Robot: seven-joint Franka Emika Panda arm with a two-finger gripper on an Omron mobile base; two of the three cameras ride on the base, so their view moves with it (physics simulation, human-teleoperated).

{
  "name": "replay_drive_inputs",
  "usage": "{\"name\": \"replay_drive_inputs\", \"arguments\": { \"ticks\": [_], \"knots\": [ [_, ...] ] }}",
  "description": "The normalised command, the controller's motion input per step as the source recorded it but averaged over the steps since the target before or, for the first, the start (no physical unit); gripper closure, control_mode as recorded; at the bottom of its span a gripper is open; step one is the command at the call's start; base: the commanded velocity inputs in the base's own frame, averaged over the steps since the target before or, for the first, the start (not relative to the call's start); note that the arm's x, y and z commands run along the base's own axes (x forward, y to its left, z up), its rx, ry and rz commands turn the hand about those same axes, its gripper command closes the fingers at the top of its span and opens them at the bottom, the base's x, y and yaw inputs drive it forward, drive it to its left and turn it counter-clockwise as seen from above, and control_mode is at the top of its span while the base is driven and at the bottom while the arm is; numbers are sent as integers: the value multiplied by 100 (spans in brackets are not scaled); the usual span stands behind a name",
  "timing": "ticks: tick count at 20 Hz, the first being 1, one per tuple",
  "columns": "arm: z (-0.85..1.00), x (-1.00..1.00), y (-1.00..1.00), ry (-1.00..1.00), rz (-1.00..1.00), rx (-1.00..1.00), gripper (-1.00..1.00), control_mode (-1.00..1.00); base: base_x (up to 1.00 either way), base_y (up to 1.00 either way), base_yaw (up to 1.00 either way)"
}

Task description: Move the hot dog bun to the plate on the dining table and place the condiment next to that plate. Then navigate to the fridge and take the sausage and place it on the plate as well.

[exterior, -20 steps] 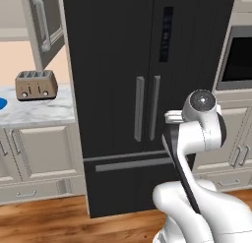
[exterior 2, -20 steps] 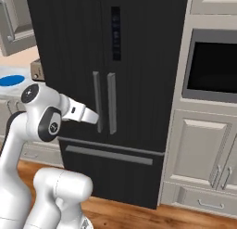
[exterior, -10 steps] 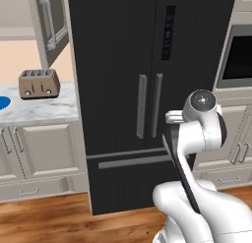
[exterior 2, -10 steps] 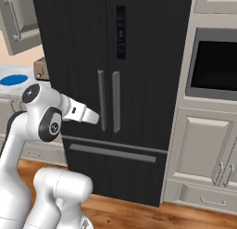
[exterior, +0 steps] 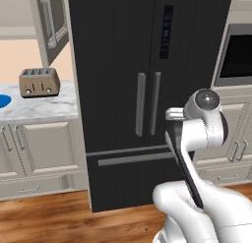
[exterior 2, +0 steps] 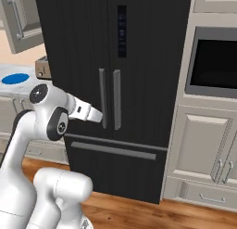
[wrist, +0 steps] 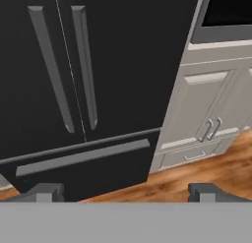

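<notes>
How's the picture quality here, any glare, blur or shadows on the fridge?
Left base view: the fridge is evenly lit and matte black, with no glare; edges look soft. Right base view: the same flat rendered light, handles plain grey. Hand view: handles lean from the camera's tilt, and the pincer tips look slightly blurred.

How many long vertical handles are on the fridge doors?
2. Left handle and right handle stand side by side at the centre seam of the fridge; a horizontal bar crosses the drawer below.

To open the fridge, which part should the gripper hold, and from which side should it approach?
Probably one of the long vertical handles at the centre seam of the fridge, approached from the front. The open gripper should span the bar sideways, since it is slim and upright.
</notes>
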Motion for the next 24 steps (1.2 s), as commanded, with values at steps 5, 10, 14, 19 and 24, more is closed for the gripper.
{"name": "replay_drive_inputs", "arguments": {
  "ticks": [5,10,14,19,24],
  "knots": [
    [0,86,-13,-12,22,17,-100,-100,0,0,0],
    [6,85,23,5,11,1,-100,-100,0,0,0],
    [8,82,14,18,1,-5,-100,-100,0,0,0],
    [0,56,-21,9,1,0,-100,-100,0,0,0],
    [-9,49,-26,-2,6,0,-100,-100,0,0,0]
  ]
}}
